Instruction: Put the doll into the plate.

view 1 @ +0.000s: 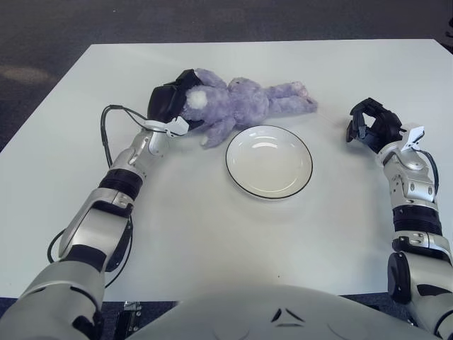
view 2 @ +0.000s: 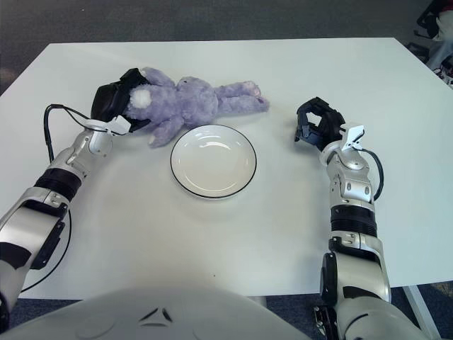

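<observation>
Left hand (view 1: 172,104) grips the tail end of the fluffy purple doll (view 1: 244,105) lying behind the white plate (view 1: 269,161); right hand (view 1: 371,124) curled, holding nothing

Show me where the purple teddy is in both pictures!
Left eye view: the purple teddy lies upper middle, just above the white plate, its tail end in the left hand.
Right eye view: the same teddy shows further left, upper left of middle.
Shared landmark: the black-rimmed plate, just below the teddy in both.
</observation>
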Motion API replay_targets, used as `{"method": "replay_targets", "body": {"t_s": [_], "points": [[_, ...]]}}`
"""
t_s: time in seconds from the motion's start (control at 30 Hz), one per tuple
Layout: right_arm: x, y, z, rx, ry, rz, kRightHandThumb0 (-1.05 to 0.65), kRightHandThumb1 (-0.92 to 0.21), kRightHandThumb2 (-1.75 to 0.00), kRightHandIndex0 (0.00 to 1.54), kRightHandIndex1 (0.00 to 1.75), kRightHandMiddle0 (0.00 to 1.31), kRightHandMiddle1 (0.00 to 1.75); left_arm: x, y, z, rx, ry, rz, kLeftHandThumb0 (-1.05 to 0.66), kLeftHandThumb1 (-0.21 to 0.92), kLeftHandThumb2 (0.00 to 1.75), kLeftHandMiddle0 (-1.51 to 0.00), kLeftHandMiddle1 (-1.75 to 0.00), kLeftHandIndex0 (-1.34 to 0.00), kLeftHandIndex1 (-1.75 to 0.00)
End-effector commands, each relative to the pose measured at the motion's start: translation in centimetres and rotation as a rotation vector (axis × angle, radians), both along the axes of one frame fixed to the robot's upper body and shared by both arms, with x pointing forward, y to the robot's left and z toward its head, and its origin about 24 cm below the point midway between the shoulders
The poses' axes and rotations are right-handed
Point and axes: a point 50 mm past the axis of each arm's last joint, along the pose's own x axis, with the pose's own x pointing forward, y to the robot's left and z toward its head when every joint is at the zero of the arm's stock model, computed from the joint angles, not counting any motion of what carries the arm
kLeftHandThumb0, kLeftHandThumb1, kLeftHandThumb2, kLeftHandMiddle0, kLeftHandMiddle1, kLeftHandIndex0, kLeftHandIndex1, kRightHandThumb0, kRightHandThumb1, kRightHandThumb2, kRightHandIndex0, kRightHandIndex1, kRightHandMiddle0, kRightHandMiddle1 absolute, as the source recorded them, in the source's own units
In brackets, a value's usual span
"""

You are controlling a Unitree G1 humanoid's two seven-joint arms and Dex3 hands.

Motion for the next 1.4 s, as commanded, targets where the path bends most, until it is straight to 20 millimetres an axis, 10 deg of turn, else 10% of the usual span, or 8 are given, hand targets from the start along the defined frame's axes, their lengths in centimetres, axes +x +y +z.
{"method": "replay_targets", "body": {"t_s": [0.0, 0.23, 1.03, 1.17, 1.37], "points": [[0.2, 0.1, 0.6, -0.016, 0.012, 0.007, -0.41, -0.57, -1.0, 0.94, 1.75, 0.42, 1.75, -0.1, -0.3, 0.3, 0.04, -0.102, -0.009, -0.5, 0.29, 1.35, -1.4, -1.75, -0.64, -1.75], [0.7, 2.7, 6.4, -0.108, -0.08, 0.088, -0.41, -0.57, -0.99, 0.98, 1.75, 0.42, 1.75, 0.4, -1.2, 0.8, 0.152, -0.268, -0.027, -0.49, 0.29, 1.34, -1.4, -1.75, -0.63, -1.75], [1.6, 5.9, 11.0, -0.467, -0.244, 0.164, -0.39, -0.62, -0.93, 0.77, 1.75, 0.38, 1.75, 2.4, -4.0, 4.0, 0.437, -0.69, 0.051, -0.48, 0.3, 1.33, -1.38, -1.75, -0.63, -1.75], [1.5, 6.4, 11.8, -0.536, -0.307, 0.175, -0.09, -0.4, -1.21, 0.67, 1.7, 0.34, 1.75, 2.6, -4.2, 4.5, 0.446, -0.702, 0.052, -0.48, 0.3, 1.33, -1.36, -1.75, -0.62, -1.75], [1.4, 7.1, 12.7, -0.661, -0.373, 0.155, -0.02, -0.42, -1.18, 0.58, 1.66, 0.31, 1.75, 3.1, -4.7, 5.6, 0.451, -0.707, 0.06, -0.48, 0.31, 1.32, -1.34, -1.75, -0.62, -1.75]]}}
